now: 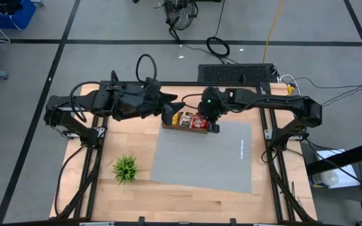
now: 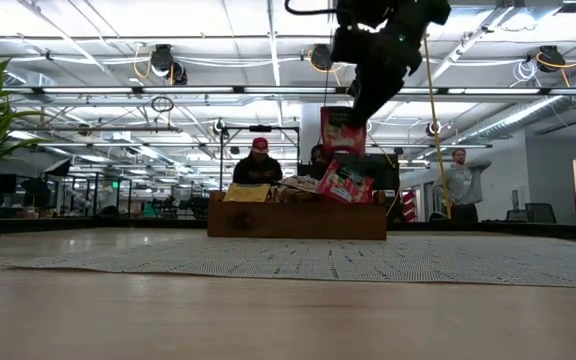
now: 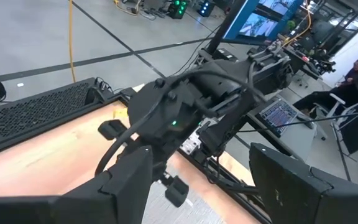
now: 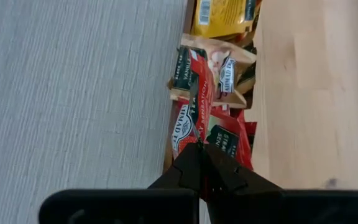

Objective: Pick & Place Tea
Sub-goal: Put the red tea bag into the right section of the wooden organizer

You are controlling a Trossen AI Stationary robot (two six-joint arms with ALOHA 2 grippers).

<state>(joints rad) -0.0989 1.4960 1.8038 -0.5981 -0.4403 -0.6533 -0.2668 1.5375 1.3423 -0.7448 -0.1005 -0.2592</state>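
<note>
Right up against your right wrist camera, the right gripper (image 4: 199, 163) has its fingers clamped together on a red tea packet (image 4: 194, 102) — you hold it by its edge, hanging just above the wooden tray (image 2: 298, 220). Beneath it, the rest of the tea (image 1: 190, 120) sits heaped in that tray: red, yellow and brownish packets. That tray rests at the far edge of the grey mat (image 1: 206, 157). Your left gripper (image 1: 168, 112) hovers high above the tray's left end, fingers spread apart, holding nothing. Well away from the tray, the small green plant (image 1: 125, 167) stands on bare wood.
</note>
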